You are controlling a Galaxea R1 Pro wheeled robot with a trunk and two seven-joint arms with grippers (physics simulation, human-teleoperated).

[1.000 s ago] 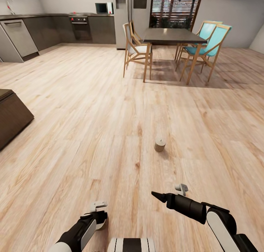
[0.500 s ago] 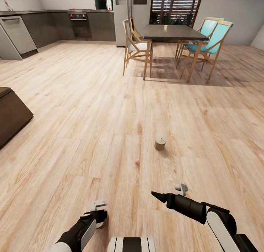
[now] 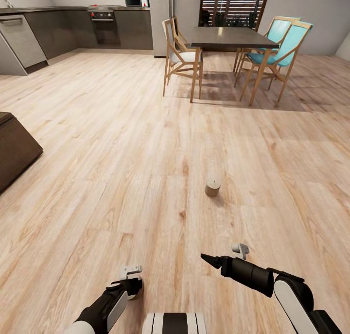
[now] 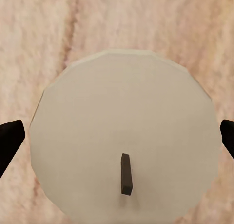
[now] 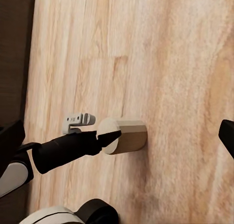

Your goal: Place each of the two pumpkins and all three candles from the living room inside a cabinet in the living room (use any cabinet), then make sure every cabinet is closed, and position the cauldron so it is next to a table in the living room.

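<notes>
Candle [image 3: 212, 187] unmoved; head cam prob. tilted down.

Your two arms are glossy black tubes with white shell panels nearer the shoulders. The left pincer [image 3: 132, 281] carries a small pale grey bracket; the right pincer [image 3: 212, 260] tapers to pointed black fingers [image 3: 210, 259]. Your white trunk [image 3: 175, 324] bears black bands.
</notes>
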